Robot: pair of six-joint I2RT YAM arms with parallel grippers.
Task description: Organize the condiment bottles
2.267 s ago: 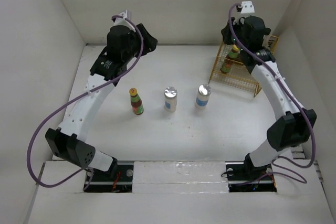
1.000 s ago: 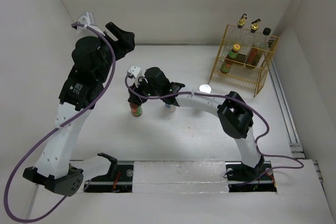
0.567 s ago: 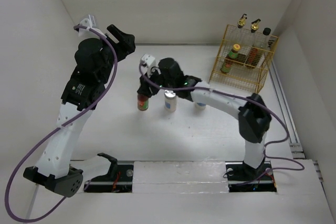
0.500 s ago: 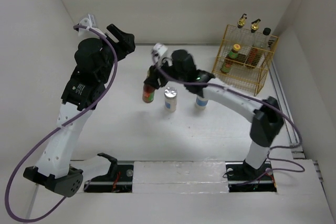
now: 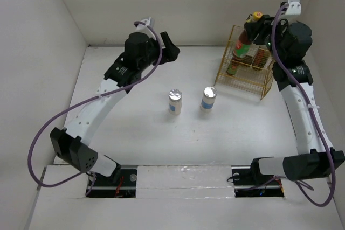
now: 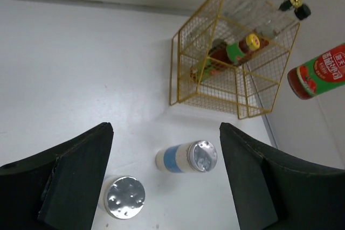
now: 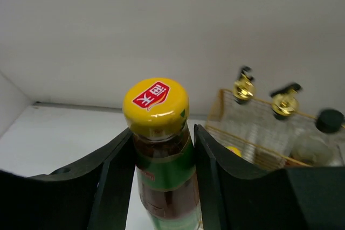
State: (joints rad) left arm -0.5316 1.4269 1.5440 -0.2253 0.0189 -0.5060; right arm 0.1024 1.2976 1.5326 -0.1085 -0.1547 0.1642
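Observation:
My right gripper (image 5: pixel 253 28) is shut on a red-labelled sauce bottle (image 5: pixel 243 44) and holds it in the air above the yellow wire rack (image 5: pixel 237 82) at the back right. In the right wrist view its yellow cap (image 7: pixel 156 100) stands between my fingers (image 7: pixel 116 176). A second sauce bottle (image 5: pixel 232 68) sits inside the rack, with taller gold- and black-capped bottles (image 7: pixel 284 103) behind. Two blue-labelled shakers (image 5: pixel 174 102) (image 5: pixel 208 98) stand mid-table. My left gripper (image 5: pixel 167 49) hangs open above and behind them, empty, and looks down on both silver lids (image 6: pixel 125 196) (image 6: pixel 202 154).
White walls close the table in at the back and on both sides. The rack (image 6: pixel 232 68) stands close to the right wall and back corner. Purple cables loop off both arms.
The right arm lifted the sauce bottle from the table's left-middle and carried it right to above the rack. The left arm swung in toward the middle, its jaws wider.

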